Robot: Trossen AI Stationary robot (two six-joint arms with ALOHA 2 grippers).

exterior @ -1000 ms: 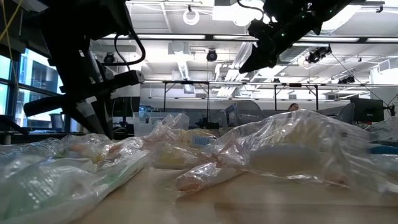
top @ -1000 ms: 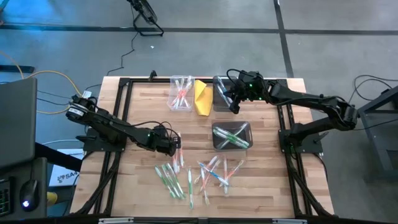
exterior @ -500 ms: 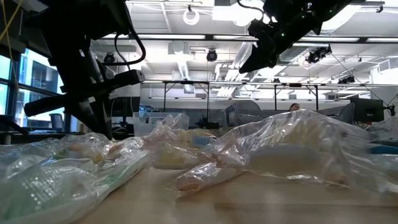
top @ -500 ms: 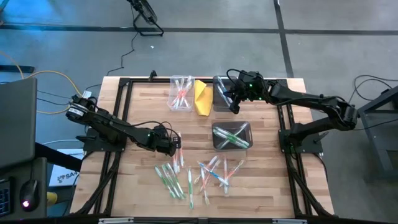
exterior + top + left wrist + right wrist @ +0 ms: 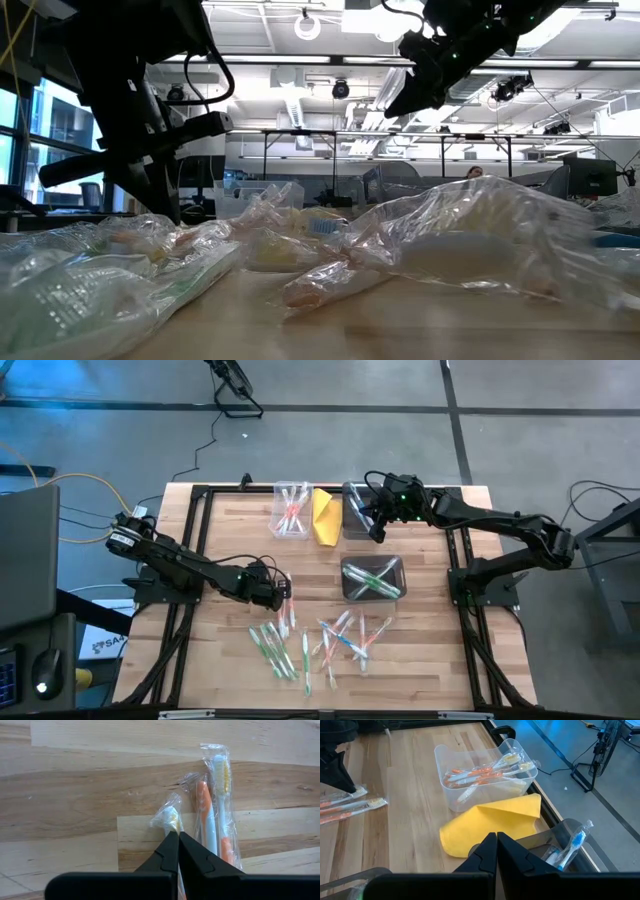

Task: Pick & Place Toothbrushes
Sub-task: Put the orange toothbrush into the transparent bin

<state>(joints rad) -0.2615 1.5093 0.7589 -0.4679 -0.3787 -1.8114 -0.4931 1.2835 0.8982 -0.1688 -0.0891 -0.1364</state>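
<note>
My left hand has just pinched shut on a wrapped toothbrush lying on the desk. Right hand, shut and empty, hovers over the bins. Some brushes are binned; a scatter of loose toothbrushes remains.

Some text can be read: a white sheet on the floor beside the table is printed with large letters starting "SA4".
</note>
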